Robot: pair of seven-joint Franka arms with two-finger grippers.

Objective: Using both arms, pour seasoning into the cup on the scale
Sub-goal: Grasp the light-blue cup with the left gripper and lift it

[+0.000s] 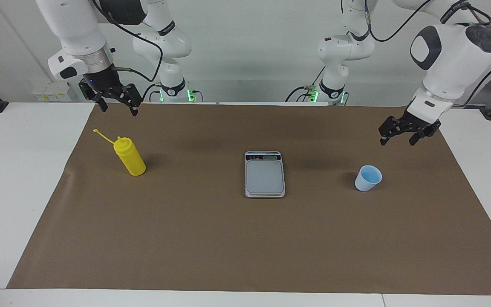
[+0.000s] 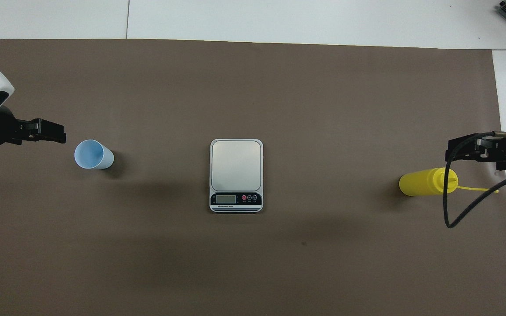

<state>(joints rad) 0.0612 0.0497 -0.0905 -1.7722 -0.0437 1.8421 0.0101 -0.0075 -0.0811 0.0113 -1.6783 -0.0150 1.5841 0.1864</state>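
Left gripper (image 1: 397,140) fingers apart, empty, in the air near the cup (image 1: 368,178). Right gripper (image 1: 117,108) fingers apart, waiting above the mat by the seasoning (image 1: 129,156). Scale (image 1: 264,174) between them, bare.

White wall (image 1: 245,51), white table (image 1: 24,179), brown mat (image 1: 245,238)

We see two glossy white jointed robot arms (image 1: 450,47) trailing black cables. Each ends in a black two-finger gripper (image 1: 115,102). Green lights glow at their bases.
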